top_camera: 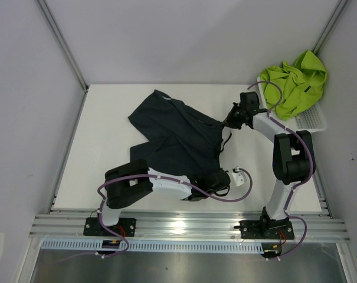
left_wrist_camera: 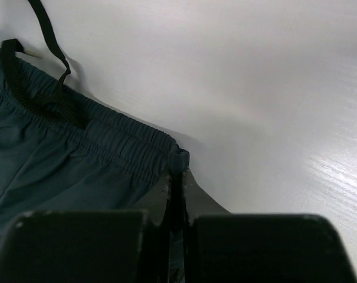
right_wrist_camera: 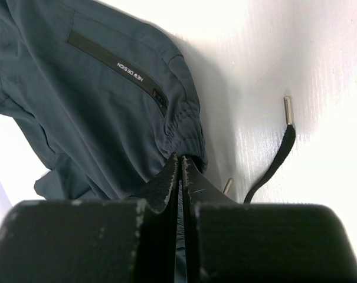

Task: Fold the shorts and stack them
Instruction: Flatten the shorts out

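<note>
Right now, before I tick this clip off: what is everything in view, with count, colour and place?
navy shorts: one pair, dark navy, lying crumpled on the middle of the table
drawstring: one, black with metal tips, trailing from the navy waistband onto the table
lime green shorts: one pair, bright lime, heaped in the basket
mesh basket: one, white, far right corner of the table
table: one, white
left tool: one, black, shut on a waistband corner of the navy shorts
right tool: one, black, shut on the waistband beside the zip pocket
</note>
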`<state>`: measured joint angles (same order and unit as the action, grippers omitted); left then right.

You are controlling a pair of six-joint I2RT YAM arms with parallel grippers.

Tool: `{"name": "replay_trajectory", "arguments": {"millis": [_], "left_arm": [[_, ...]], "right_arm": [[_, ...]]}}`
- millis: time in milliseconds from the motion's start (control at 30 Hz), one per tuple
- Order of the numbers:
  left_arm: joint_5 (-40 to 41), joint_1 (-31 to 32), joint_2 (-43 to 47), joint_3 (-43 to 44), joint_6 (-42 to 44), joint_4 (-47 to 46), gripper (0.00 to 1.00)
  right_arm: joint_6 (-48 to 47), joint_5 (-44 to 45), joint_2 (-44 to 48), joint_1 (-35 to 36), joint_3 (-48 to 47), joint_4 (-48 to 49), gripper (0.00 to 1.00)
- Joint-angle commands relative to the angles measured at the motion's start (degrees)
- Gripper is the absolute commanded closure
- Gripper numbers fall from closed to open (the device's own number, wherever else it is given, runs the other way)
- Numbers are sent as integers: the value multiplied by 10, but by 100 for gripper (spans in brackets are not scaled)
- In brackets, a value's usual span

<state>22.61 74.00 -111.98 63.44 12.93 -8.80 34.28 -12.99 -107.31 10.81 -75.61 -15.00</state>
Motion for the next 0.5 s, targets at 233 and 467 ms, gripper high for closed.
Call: {"name": "replay_trajectory", "arguments": {"millis": [233, 467], "left_arm": [[3, -3, 223, -78, -48, -32, 100], [-35, 11, 444, -96, -72, 57, 100]], "right_arm": [[26, 41, -3, 3, -129, -157, 100], [113, 109, 127, 3, -189, -286, 100]]}}
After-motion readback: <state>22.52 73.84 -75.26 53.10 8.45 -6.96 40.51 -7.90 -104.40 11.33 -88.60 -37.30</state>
